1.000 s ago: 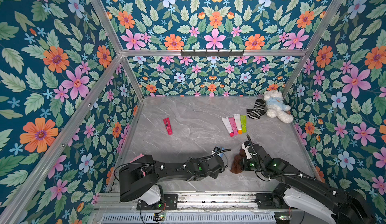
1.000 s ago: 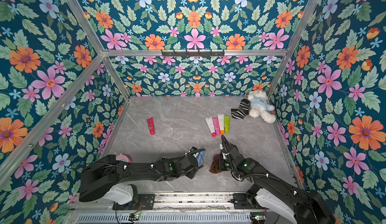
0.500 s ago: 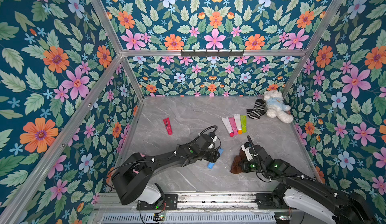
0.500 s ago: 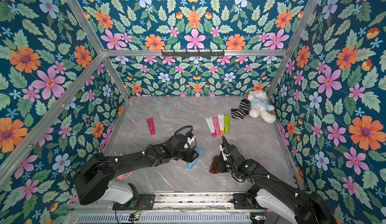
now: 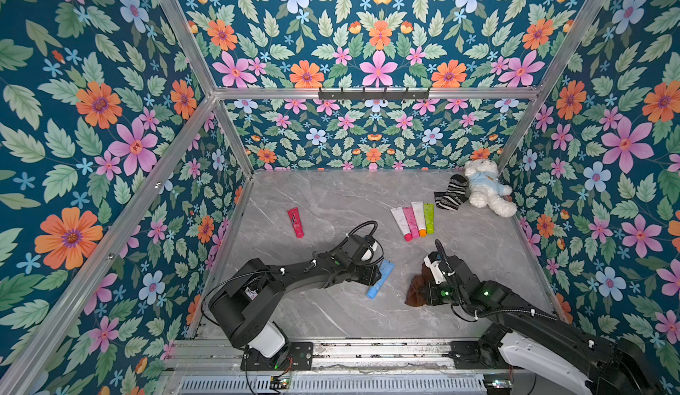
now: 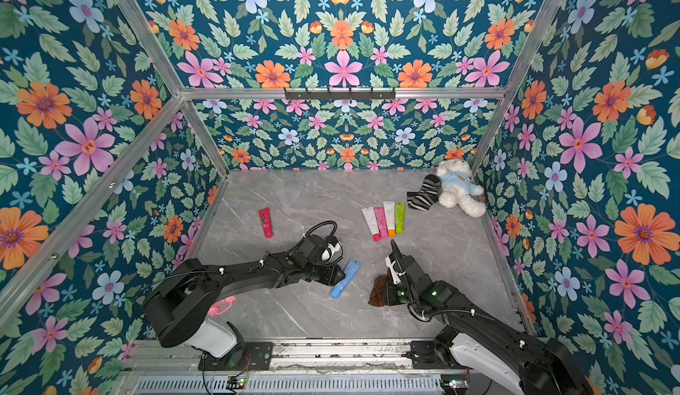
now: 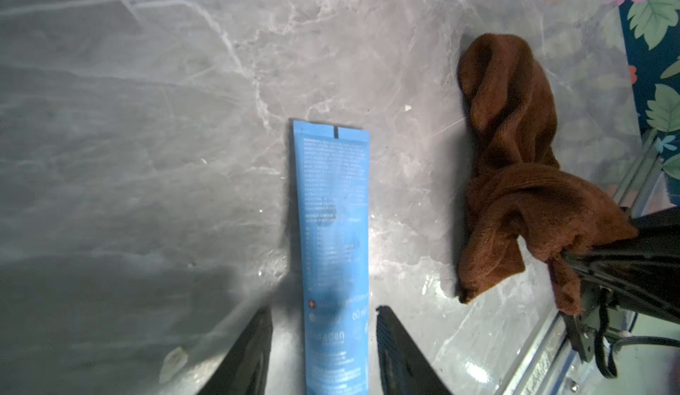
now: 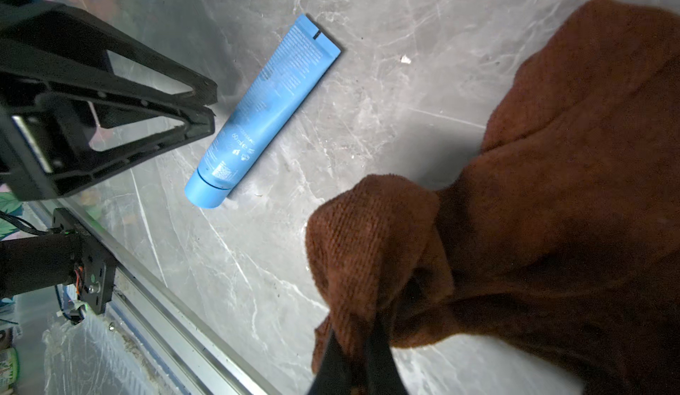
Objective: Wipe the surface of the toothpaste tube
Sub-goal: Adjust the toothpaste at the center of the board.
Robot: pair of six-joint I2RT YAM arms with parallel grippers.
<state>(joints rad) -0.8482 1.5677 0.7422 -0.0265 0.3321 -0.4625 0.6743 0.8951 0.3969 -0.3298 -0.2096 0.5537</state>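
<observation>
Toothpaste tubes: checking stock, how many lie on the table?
6: blue tube front centre; red tube far left; white tube, pink tube, orange-capped tube and green tube in one row. None seems hidden.

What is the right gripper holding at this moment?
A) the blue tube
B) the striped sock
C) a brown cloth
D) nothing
C: the right gripper is shut on the brown cloth; the blue tube lies apart from it.

Blue toothpaste tube (image 8: 263, 109) lying flat on the grey marble counter (image 8: 349, 146), cap end toward the aluminium rail (image 8: 165, 312). Left tool (image 8: 208, 108) with its tips just beside the tube, near the cap. Brown cloth (image 8: 533, 209), bunched and pinched by the right tool (image 8: 353, 338), lying apart from the tube
</observation>
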